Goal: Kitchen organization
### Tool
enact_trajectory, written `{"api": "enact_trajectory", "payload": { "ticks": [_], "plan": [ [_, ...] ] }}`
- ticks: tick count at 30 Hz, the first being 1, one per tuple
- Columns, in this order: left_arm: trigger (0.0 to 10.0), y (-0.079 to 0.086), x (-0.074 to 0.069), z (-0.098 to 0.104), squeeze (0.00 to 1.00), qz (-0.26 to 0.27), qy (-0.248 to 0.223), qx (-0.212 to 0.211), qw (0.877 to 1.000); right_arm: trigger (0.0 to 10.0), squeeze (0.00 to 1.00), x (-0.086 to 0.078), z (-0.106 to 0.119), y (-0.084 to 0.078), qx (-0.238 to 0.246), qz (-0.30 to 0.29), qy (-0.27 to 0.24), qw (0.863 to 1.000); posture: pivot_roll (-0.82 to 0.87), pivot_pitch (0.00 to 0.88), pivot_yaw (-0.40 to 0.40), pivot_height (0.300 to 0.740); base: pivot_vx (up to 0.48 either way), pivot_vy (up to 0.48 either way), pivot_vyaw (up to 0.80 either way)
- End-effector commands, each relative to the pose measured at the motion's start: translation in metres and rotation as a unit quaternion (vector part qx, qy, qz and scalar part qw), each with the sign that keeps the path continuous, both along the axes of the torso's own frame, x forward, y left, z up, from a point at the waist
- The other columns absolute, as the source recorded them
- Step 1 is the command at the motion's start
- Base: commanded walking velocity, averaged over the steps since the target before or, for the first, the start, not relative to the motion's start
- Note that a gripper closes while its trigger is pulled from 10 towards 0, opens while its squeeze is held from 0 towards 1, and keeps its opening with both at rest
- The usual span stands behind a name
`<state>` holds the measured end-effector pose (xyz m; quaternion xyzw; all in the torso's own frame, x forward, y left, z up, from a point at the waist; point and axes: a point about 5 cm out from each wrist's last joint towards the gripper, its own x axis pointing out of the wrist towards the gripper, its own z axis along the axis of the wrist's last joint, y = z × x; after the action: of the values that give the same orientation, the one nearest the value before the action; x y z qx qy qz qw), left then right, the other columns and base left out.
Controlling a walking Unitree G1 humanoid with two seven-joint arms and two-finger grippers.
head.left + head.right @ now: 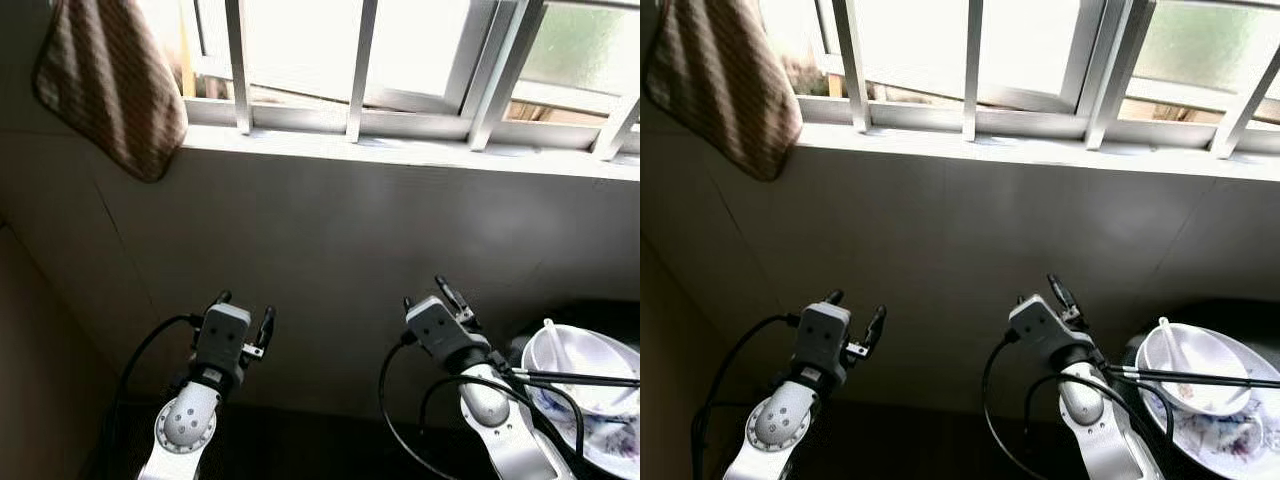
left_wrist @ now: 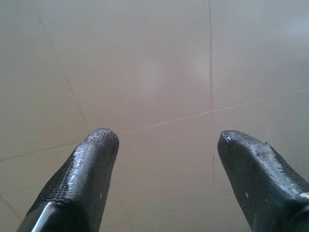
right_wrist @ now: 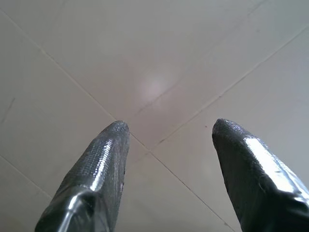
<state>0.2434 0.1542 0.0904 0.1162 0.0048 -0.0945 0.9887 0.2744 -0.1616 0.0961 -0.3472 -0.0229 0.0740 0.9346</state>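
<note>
We are raising both arms toward a pale tiled wall (image 1: 330,250) under a barred window (image 1: 400,70). Our left gripper (image 2: 164,140) and right gripper (image 3: 169,128) are gaping wide, gripping nothing. A white ceramic bowl (image 1: 580,365) with a white spoon (image 1: 555,340) is sitting on a floral plate (image 1: 610,440), just beside our right arm. A brown striped cloth (image 1: 110,80) is hanging upper left.

We hold both silver arms raised ahead of us, side by side and well apart; our left gripper (image 1: 244,309) points up and forward, its two black fingers (image 2: 82,174) parted with nothing between them; our right gripper (image 1: 447,291) angles up likewise, its fingers (image 3: 99,166) spread and empty; black cables loop from each wrist down beside the forearms.
</note>
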Motion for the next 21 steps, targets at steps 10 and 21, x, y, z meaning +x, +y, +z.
{"api": "enact_trajectory", "payload": {
  "ticks": [10, 21],
  "plan": [
    [10.0, 0.001, 0.0001, -0.0008, 0.0, -0.004, 0.005, 0.003, 1.0, 10.0, 0.0, 0.0017, -0.0057, -0.0049, 0.03, -0.026, 0.025, 0.999, 0.03, 0.0, -0.036, 0.74, 0.0, 0.432, -0.06],
    [10.0, -0.0002, -0.0002, -0.0006, 0.0, -0.007, 0.004, 0.002, 1.0, 10.0, 0.0, 0.0024, -0.0029, -0.0106, -0.035, -0.056, 0.006, 0.998, 0.03, 0.0, -0.037, 0.74, 0.0, 0.0, -0.15]
  ]
}}
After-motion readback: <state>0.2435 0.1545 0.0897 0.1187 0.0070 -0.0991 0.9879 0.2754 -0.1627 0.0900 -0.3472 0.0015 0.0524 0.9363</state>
